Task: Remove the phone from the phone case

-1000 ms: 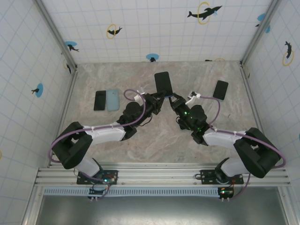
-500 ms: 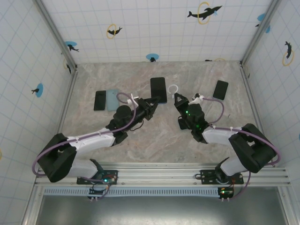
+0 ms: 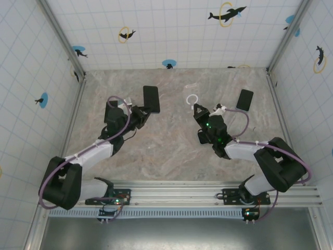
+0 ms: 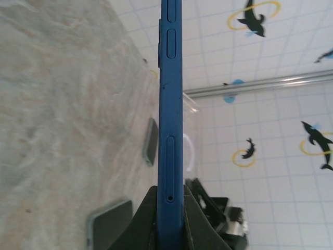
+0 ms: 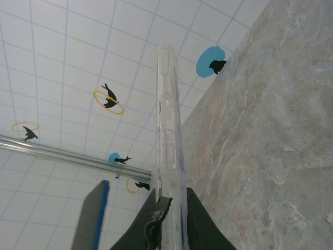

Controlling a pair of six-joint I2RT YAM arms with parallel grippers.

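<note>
Black fingers of the left gripper, pressed on both flat sides of the phone and pinching it at 1 end. Seen edge-on in the left wrist view: thin blue edge with 3 long buttons or slots and 1 small hole near the fingers. Sticks straight out from the gripper, held up off the table. In the top view, hangs left of the middle, dark face toward the camera. Bare, out of the case.

Dark fingers of the right gripper, closed on the phone case, clear plastic, also edge-on and see-through. Carries a white ring close to the fingers in the top view. Sits right of the middle, well apart from the phone. Beside the case in the right wrist view, low at the left, blurred blue shape of the phone.

Further out, 1 second phone, dark, flat on the table near the right wall, apart from both grippers. Around all, white tiled walls with dolphin stickers.
</note>
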